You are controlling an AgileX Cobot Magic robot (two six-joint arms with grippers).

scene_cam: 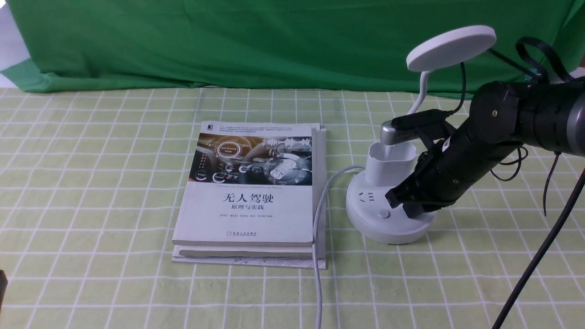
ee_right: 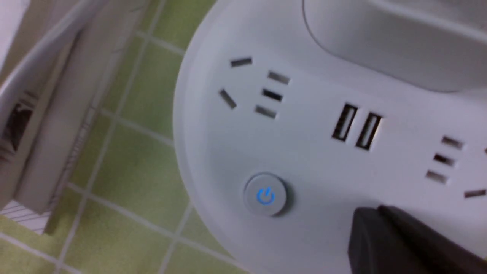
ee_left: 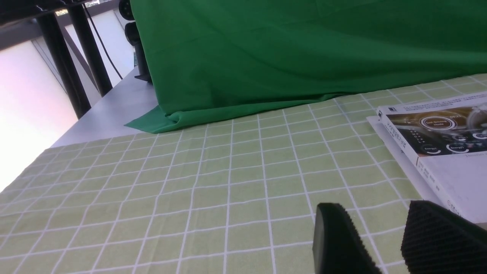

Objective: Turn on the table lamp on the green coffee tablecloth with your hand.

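Observation:
The white table lamp stands at the right on the green coffee tablecloth (scene_cam: 91, 183). Its disc head (scene_cam: 450, 45) is raised on a thin neck above the cup holder (scene_cam: 390, 162) and the round base (scene_cam: 388, 226). My right gripper (scene_cam: 396, 197) is shut and empty. Its tips are low over the base, just right of a round button (scene_cam: 383, 213). In the right wrist view that button (ee_right: 265, 196) shows a blue power sign, and the shut gripper (ee_right: 367, 224) lies beside it, over the base (ee_right: 213, 152). Only one button shows. My left gripper (ee_left: 374, 232) is open and empty over the cloth (ee_left: 190, 182).
A stack of books (scene_cam: 251, 196) lies left of the lamp, and its corner shows in the left wrist view (ee_left: 437, 152). The lamp's white cord (scene_cam: 318, 219) runs along the books' right edge to the front. A dark green backdrop (scene_cam: 274, 41) hangs behind. Black cables (scene_cam: 539, 256) trail at the right.

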